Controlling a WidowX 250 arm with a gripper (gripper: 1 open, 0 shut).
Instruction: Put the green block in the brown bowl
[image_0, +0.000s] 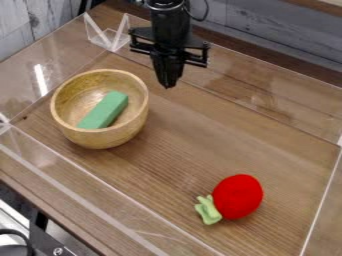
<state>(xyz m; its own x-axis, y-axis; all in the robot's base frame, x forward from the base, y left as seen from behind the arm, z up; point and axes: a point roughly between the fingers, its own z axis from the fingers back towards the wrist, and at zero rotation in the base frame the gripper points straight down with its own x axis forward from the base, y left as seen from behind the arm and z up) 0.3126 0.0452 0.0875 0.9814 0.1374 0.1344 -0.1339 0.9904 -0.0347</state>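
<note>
You are looking at what seems to be a lab or workshop setup: a robot arm (170, 22) stands over a plain wooden tabletop (201, 130), and black cables (24, 235) run along its lower left edge. You cannot see the wider room.

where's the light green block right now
In the camera view, the flat light green block lies inside the round light-brown wooden bowl, at the left of the picture, below and left of the black gripper.
</note>
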